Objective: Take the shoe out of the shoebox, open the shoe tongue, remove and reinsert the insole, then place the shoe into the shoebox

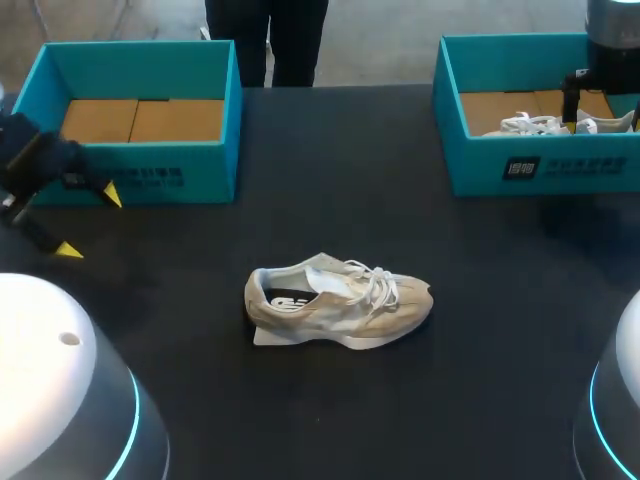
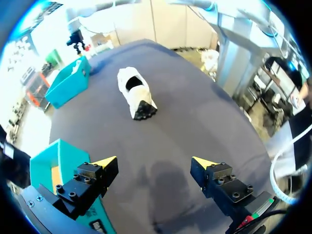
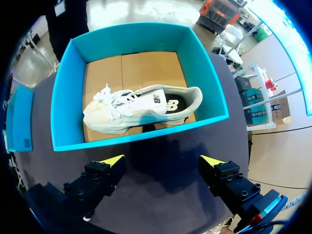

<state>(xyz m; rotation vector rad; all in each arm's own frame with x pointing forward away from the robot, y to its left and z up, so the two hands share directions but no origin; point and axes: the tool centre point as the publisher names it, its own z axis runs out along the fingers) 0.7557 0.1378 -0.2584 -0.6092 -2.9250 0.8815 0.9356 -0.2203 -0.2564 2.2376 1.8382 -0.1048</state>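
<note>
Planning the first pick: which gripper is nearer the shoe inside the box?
Right. The right gripper hovers just over the box, with the shoe ahead of it; the left gripper is across the table, beside the empty box.

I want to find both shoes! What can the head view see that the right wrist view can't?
Only the head view: the beige shoe on the table and the open left fingers. Both: the yellow tips of the open right fingers, the table, the left shoebox, and the right shoebox with a white shoe lying inside.
</note>
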